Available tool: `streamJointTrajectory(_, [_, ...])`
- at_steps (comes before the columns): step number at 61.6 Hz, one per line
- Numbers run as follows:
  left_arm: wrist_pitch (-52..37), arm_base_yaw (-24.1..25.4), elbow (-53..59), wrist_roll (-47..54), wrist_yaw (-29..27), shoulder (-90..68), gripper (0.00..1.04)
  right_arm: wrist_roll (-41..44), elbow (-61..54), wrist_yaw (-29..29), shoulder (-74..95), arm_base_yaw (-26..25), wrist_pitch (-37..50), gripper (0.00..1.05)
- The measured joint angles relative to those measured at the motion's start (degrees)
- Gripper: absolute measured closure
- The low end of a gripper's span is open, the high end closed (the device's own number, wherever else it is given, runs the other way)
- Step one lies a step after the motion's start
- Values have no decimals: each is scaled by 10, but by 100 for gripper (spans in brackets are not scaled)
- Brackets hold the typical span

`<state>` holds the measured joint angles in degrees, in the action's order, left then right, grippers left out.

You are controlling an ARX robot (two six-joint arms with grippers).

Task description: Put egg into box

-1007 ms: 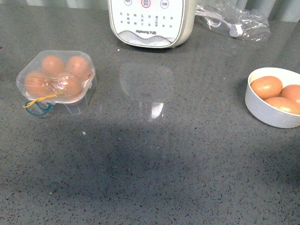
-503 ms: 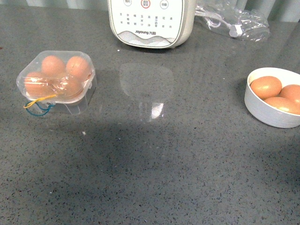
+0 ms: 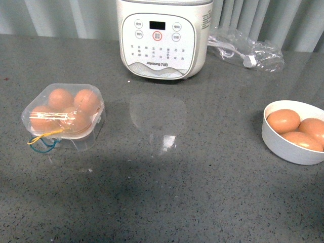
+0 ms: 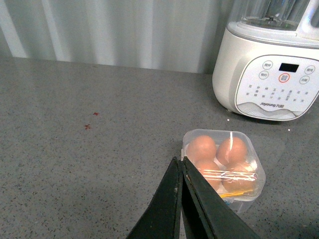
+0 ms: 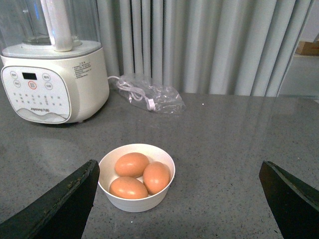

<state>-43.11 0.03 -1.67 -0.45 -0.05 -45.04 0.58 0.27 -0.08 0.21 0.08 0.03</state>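
The clear plastic box sits at the left of the grey counter with its lid down, several brown eggs inside and yellow and blue bands at its front. It also shows in the left wrist view. My left gripper is shut and empty, its tips just beside the box's near corner. Three brown eggs lie in a round white bowl at the right. In the right wrist view my right gripper is open wide and empty, with the bowl and its eggs between and beyond its fingers.
A white blender base with a control panel stands at the back centre; it also shows in the left wrist view and the right wrist view. A clear plastic bag with a cable lies behind at the right. Curtains hang behind the counter.
The front view has tilted up, so box, bowl and blender sit lower in frame and more of the blender shows. Nothing on the counter has moved.
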Motion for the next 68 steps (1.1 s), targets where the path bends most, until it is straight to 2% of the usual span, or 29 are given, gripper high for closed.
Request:
streamJointTrajectory(35, [205, 0, 1, 0, 0, 225, 101, 0, 0, 0, 0, 0, 0, 7])
streamJointTrajectory(68, [323, 0, 1, 0, 0, 344, 101, 0, 0, 0, 0, 0, 0, 7])
